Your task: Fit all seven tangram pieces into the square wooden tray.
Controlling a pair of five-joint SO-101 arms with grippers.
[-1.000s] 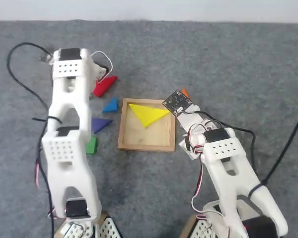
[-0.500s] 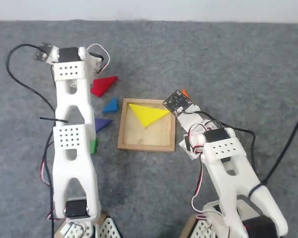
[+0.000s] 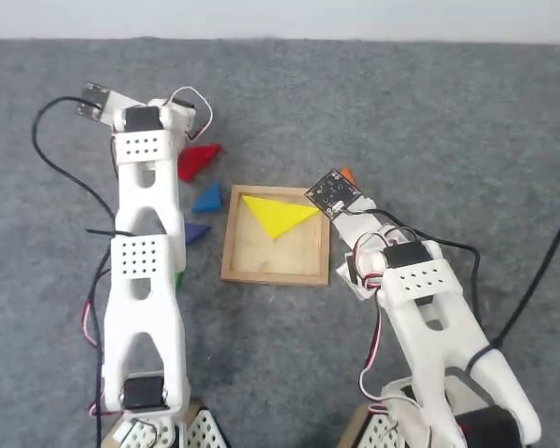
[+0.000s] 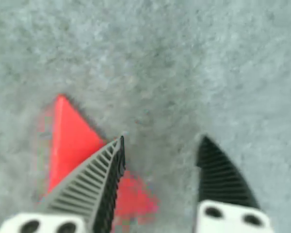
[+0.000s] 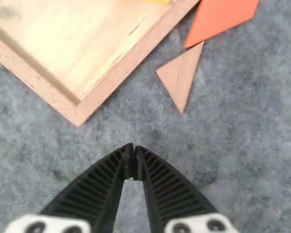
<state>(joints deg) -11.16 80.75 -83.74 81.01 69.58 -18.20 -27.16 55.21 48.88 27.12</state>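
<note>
While the left claw hangs spread over the red triangular tangram piece, seemingly aligned to grip it, the right claw sits clenched and empty beside the square wooden tray, which holds one yellow triangular piece.

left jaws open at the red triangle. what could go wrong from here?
1. One left jaw overlaps the red triangle, the other is over bare carpet: closing may catch just an edge and flip it.
2. The blue triangle lies close by, beside the tray: a low carry could knock it.
3. The yellow triangle lies in the tray's far part; the red one may land on it.
</note>
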